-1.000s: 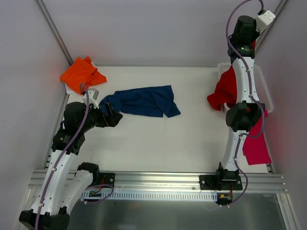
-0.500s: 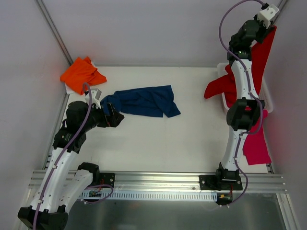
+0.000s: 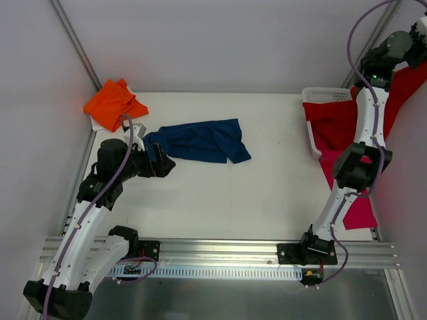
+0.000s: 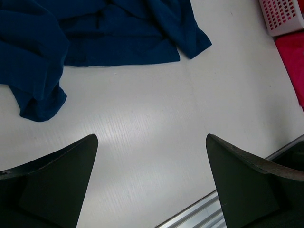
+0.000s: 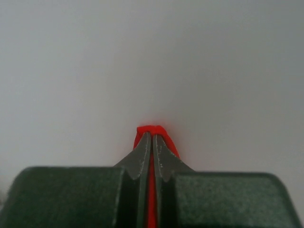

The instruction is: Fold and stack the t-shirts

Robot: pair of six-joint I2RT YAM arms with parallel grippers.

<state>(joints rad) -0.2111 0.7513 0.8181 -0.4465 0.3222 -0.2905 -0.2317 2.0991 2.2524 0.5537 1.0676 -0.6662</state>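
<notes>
nothing is stacked, we judge: the rumpled navy blue cloth t-shirt (image 3: 200,140) lies unfolded far left, our left gripper (image 4: 151,140) gaping empty beside it. our right gripper (image 5: 152,137) pinches the red cloth t-shirt (image 3: 330,127), seemingly hoisted far right.

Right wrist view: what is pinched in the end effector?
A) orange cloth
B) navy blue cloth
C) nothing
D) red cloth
D: a fold of the red cloth t-shirt sticks out past the tips of the right end effector, whose jaws are shut on it. The top view shows the same shirt hanging from the raised right arm.
</notes>
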